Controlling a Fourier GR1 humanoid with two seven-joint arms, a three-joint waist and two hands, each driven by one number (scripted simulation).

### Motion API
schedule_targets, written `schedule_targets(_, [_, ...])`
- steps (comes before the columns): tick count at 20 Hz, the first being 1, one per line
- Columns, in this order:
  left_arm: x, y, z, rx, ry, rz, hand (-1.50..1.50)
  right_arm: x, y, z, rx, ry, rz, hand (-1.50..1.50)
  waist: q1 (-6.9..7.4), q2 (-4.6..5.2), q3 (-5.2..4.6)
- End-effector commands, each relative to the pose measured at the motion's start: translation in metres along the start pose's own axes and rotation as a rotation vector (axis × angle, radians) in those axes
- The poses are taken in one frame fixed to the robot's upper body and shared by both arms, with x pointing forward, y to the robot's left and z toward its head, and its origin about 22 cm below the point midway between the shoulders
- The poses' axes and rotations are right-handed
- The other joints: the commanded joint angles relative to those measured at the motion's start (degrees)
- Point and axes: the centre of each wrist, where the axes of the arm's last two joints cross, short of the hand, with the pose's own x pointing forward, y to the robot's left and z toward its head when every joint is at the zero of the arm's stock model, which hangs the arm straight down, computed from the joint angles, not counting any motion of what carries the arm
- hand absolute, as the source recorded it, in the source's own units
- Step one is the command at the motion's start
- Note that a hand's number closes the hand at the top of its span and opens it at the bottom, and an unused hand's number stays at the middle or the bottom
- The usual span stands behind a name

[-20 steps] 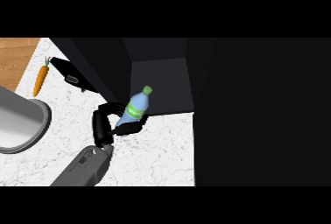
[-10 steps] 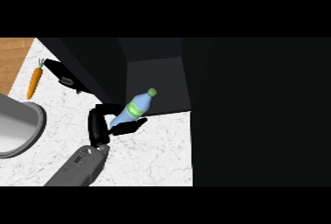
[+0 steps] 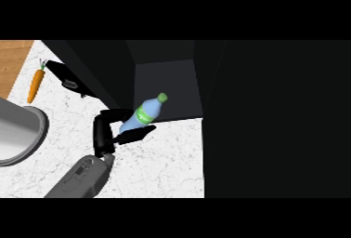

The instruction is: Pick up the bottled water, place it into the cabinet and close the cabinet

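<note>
The bottled water (image 3: 142, 115), pale blue with a green label and green cap, is tilted with its cap up and to the right. My left hand (image 3: 104, 132) is shut on its lower half, fingers above and thumb below. The cap reaches over the front edge of the open cabinet (image 3: 171, 83), a dark recess with a grey inner face. The cabinet's open door (image 3: 96, 69) stands as a dark panel to the right of the hand. The grey forearm (image 3: 81, 179) comes in from the lower left. My right hand does not show.
A carrot (image 3: 35, 86) lies on the white marble counter (image 3: 161, 158) at the far left. A large grey pot (image 3: 17, 135) sits at the left edge. A small dark shape (image 3: 65, 76) sticks out beside the cabinet. The cabinet's black door fills the right half.
The bottle's cap has leaned slightly further right toward the cabinet's opening. The hand has kept hold of it and barely moved.
</note>
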Motion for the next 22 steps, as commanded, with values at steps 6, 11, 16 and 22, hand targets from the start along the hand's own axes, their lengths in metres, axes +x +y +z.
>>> schedule_targets(6, [0.114, -0.045, -0.042, -0.178, -0.238, 0.303, -1.5, 0.007, 0.0, -0.002, -0.025, -0.015, -0.01, -1.5, 0.52, -0.36, -0.21])
schedule_targets(11, [0.115, -0.056, -0.03, -0.197, -0.222, 0.36, -1.5, 0.002, 0.004, -0.001, -0.036, 0.006, -0.028, -1.5, 1.17, -0.63, -0.22])
schedule_targets(16, [0.111, -0.06, -0.012, -0.286, -0.219, 0.426, -1.5, 0.007, 0.007, -0.001, -0.058, -0.009, -0.033, -1.5, 2.25, -0.88, -0.26])
schedule_targets(22, [0.113, -0.079, 0.014, -0.449, -0.234, 0.623, -1.5, 0.016, 0.005, 0.003, -0.069, -0.001, -0.014, -1.5, 4.51, -0.79, -0.17])
